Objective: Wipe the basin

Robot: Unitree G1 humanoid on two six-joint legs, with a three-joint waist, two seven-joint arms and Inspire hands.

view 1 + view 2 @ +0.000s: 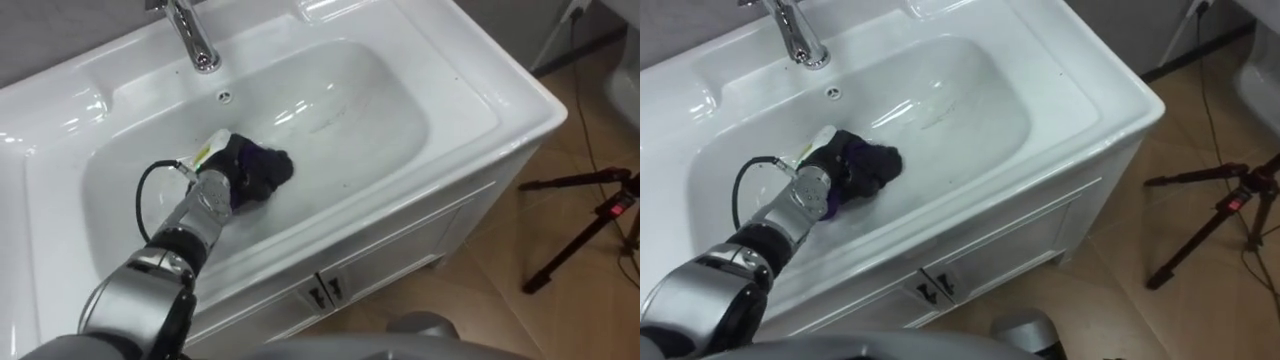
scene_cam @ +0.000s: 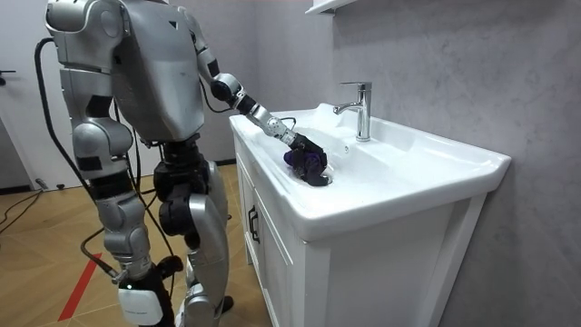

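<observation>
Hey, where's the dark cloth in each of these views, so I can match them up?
Left eye view: the dark cloth lies in the bowl of the basin, left of centre, at the left hand.
Right eye view: same spot in the bowl, further toward the picture's left.
Room view: near the picture's centre, at the end of the outstretched arm.
Shared landmark: the chrome faucet on the basin's back ledge.

Dark purple crumpled cloth [image 1: 262, 165] lies in the white ceramic basin [image 1: 430, 120], left of middle, with the left hand [image 1: 212, 192] at its near side. Chrome metal tap [image 1: 195, 40] stands behind the bowl. White wooden cabinet [image 1: 400, 250] sits under the basin. Black metal tripod [image 1: 585, 225] stands on the floor to the right.
</observation>
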